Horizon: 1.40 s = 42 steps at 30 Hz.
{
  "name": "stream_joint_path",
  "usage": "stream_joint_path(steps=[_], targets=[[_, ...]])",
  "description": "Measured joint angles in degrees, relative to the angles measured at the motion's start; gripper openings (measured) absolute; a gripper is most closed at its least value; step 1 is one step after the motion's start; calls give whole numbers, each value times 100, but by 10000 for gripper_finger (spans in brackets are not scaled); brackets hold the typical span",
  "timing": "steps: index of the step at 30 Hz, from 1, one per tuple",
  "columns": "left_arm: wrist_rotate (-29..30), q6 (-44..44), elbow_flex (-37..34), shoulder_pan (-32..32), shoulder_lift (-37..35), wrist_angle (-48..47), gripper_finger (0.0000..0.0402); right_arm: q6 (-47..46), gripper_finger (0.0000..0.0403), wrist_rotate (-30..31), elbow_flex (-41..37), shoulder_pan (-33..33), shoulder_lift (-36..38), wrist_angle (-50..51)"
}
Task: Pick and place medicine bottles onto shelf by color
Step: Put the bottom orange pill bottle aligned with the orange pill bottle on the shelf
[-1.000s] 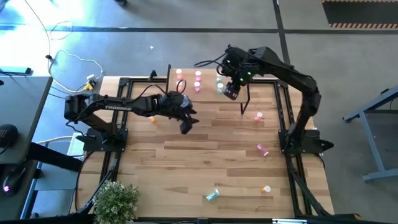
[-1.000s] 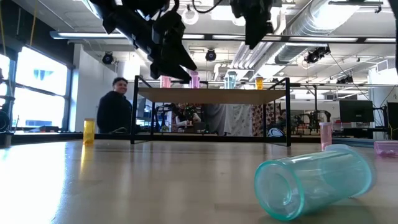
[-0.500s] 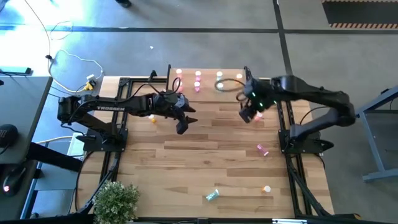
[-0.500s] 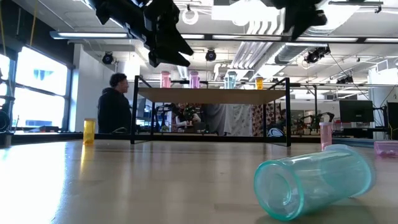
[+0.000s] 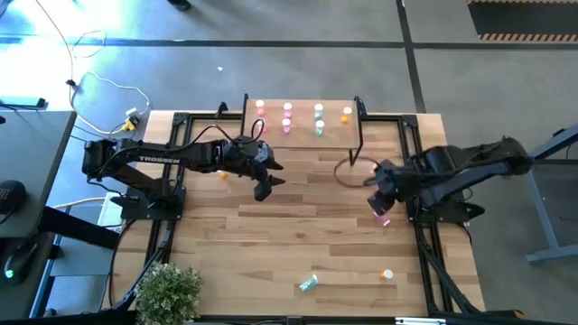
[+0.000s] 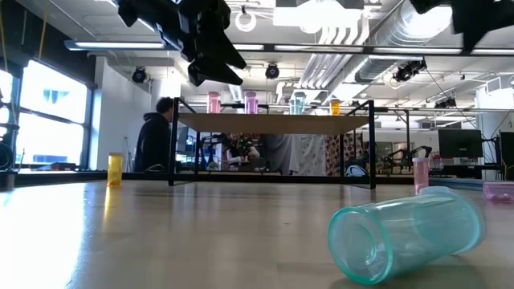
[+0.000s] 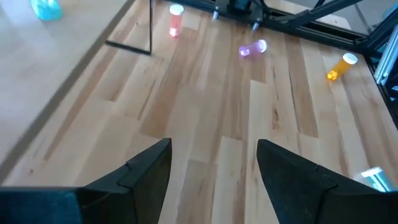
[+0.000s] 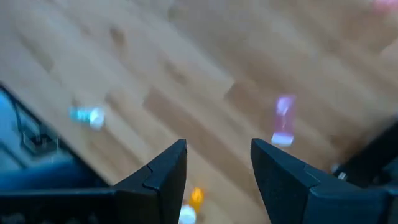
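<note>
The shelf (image 5: 302, 122) stands at the table's far edge with pink, teal and orange medicine bottles (image 5: 287, 110) upright on its top. Loose ones lie on the table: a pink bottle (image 5: 383, 218) at the right, a teal bottle (image 5: 309, 283) and an orange bottle (image 5: 387, 273) near the front, and another orange bottle (image 5: 221, 171) by the left arm. My left gripper (image 7: 214, 162) hovers open over mid-table, in front of the shelf's left end. My right gripper (image 8: 217, 168) hangs open, pointing down, high above the lying pink bottle (image 8: 283, 121).
A potted plant (image 5: 167, 293) stands at the near left corner. Black frame rails (image 5: 420, 162) run along the table's sides. One pink bottle (image 7: 176, 18) stands by the shelf's right leg. A person (image 6: 157, 144) passes behind the table. Bare planks lie between the shelf and the front bottles.
My right gripper has swung from the shelf's right end toward the table's near right, sinking and rolling about its own axis, and now hangs over the lying pink bottle. My left gripper has drawn back a little toward the left and risen slightly. No bottle has moved.
</note>
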<state>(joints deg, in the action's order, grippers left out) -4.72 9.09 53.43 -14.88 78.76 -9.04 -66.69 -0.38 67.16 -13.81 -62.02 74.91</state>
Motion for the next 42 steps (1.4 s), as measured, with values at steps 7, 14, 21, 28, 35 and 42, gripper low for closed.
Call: stream_joint_path(steps=[7,14,21,28,35,42], targets=[[12,181,0,197,0,-62,227,-454,184,-418,-376,-1106,-24,-393],[88,442,0,377,0,-64,227,-1342,224,-438,-872,-2219,-23,-900],[153,827,0,490,2,-64,227,-2480,226,-433,-1533,-3097,-23,-1999],[201,1026,0,492,2,-64,227,-3222,226,-306,-1837,-3727,-317,-2650],[266,1171,0,492,4,-64,227,-3455,226,-180,-1699,-4082,-1028,-2851],[265,1270,0,492,4,-64,227,-3493,226,-64,-1673,-4085,-1747,-3181]])
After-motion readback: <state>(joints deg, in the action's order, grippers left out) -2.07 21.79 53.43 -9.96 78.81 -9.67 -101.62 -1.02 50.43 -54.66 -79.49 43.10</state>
